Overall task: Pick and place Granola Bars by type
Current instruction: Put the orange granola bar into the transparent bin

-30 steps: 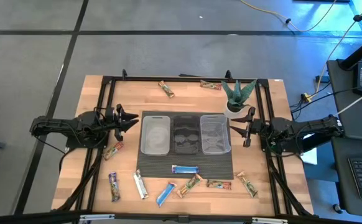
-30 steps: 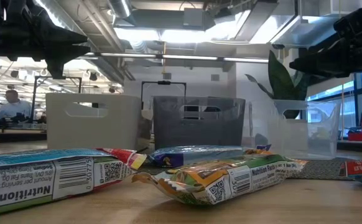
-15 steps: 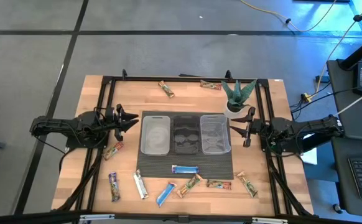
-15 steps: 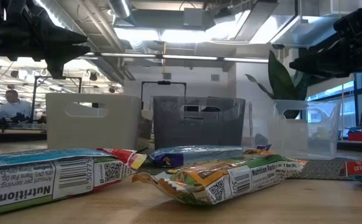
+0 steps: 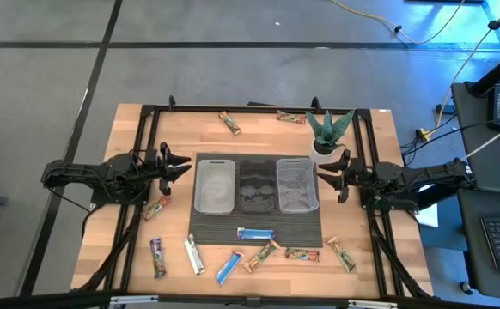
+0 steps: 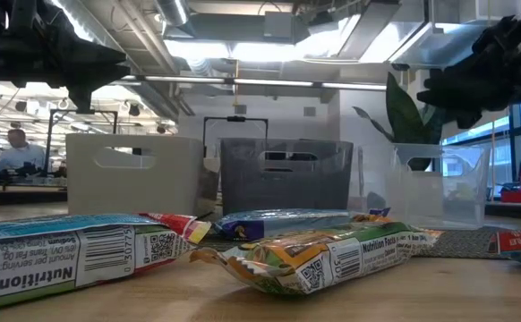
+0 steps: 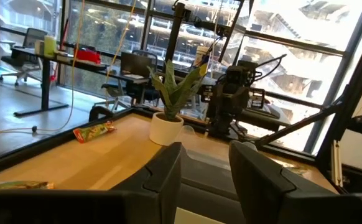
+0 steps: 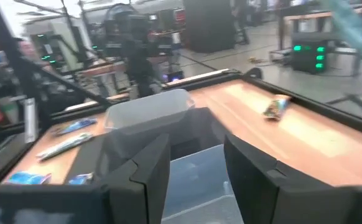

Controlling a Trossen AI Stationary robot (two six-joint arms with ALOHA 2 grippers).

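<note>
- Both grippers' dark, angular fingers stand parted and hold nothing: the left gripper (image 5: 184,165) at centre-left of the high view, the right gripper (image 5: 322,178) at centre-right.
- Three rectangular plastic bins (image 5: 256,183), one white, one dark grey and one clear, sit side by side on a ribbed dark mat (image 5: 255,233) mid-frame.
- Flat crinkled Granola Bars lie mostly along the lower centre; a shiny blue bar (image 5: 255,233) rests on the mat, a tan bar (image 5: 228,123) near the top.
- A spiky green plant (image 5: 329,129) stands in a white pot at upper right.
</note>
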